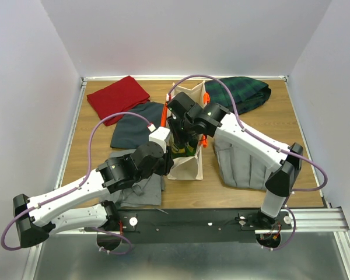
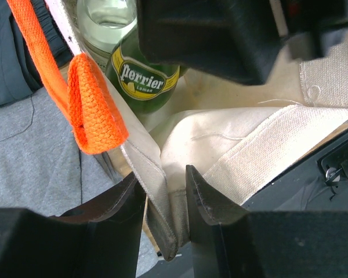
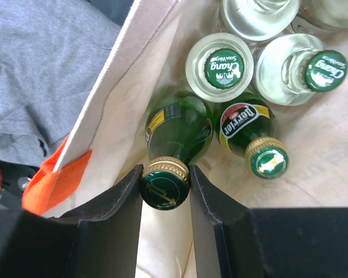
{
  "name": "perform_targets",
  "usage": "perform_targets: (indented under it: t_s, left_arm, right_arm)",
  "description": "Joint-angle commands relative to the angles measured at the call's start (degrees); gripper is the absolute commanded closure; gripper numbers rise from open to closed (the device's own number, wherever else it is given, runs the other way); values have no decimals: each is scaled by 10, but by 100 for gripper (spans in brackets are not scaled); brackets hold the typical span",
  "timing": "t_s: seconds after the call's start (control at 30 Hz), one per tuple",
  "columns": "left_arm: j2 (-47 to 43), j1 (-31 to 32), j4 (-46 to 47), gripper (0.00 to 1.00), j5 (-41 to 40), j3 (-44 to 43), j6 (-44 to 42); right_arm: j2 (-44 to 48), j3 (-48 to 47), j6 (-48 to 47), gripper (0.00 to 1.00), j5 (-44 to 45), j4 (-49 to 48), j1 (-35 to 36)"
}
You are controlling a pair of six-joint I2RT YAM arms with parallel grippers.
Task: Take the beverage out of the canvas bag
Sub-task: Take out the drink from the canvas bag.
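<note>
1. Beige cloth makes up the canvas bag (image 1: 186, 160), which stands in the middle of the top view on the wooden table (image 1: 291, 125).
2. The left tool (image 2: 165, 200) pinches the bag's rim between its two fingers, near an orange handle (image 2: 90, 107).
3. The right tool (image 3: 165, 188) reaches into the bag and is closed on the cap of a green bottle (image 3: 177, 130).
4. Another green bottle (image 3: 249, 130) stands just beside it, to its right.
5. Clear bottles with green caps (image 3: 220, 66) fill the upper right of the right wrist view.
6. Red cloth (image 1: 116, 96) lies at the upper left of the table.
</note>
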State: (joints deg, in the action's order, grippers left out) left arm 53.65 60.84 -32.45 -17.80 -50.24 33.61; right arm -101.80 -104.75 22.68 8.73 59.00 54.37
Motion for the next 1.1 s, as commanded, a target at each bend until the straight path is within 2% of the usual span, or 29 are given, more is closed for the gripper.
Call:
perform_targets:
  t_s: [0.0,0.47,0.97,1.07]
  left_arm:
    - [12,6,-59,58,0,-3,-9]
    - [3,7,-78,57,-40,-13,4]
    - [1,6,-84,56,-59,-20,10]
    - [2,6,-83,49,-61,-20,12]
  right_arm:
    - [15,-69,3,99,2,-8,3]
    - [28,-128,-9,99,-11,32,3]
    - [63,-157,-18,99,1,25,3]
    - [59,-170,-19,99,4,29,3]
